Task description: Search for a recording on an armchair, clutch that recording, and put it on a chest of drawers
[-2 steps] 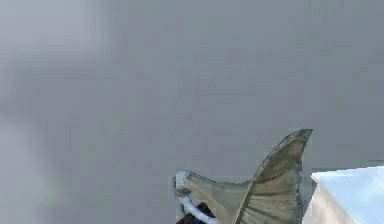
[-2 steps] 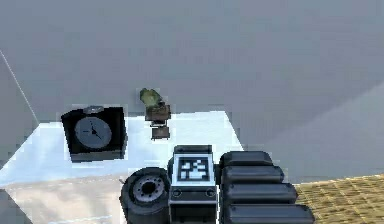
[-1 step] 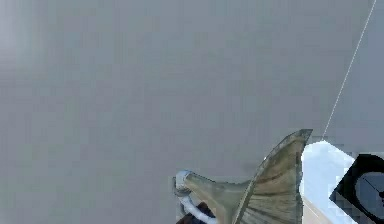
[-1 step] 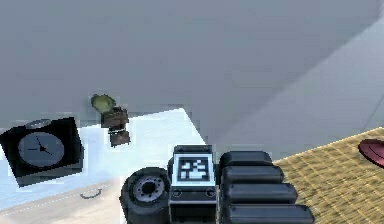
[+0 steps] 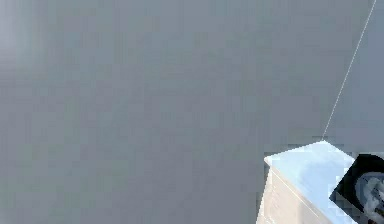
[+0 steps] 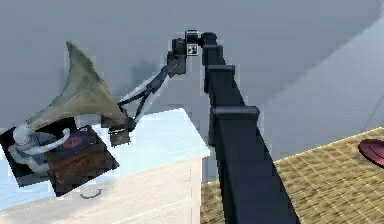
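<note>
A white chest of drawers (image 6: 168, 140) stands at the arm side view's lower left. Its corner (image 5: 305, 168) also shows at the forward view's bottom right. On it stands a gramophone (image 6: 70, 120) with a wide brass horn and a dark wooden box with a reddish disc on top. My dark arm (image 6: 235, 130) rises from the bottom edge. The gripper (image 6: 124, 132) reaches down to the left, with its fingertips at the chest top beside the gramophone's horn. I cannot tell whether it holds anything.
A plain grey wall (image 5: 150, 100) lies close ahead in the forward view. Part of the gramophone (image 5: 365, 188) shows at that view's right edge. Right of the arm is woven tan flooring (image 6: 320, 180), with a dark red round thing (image 6: 375, 151) at the right edge.
</note>
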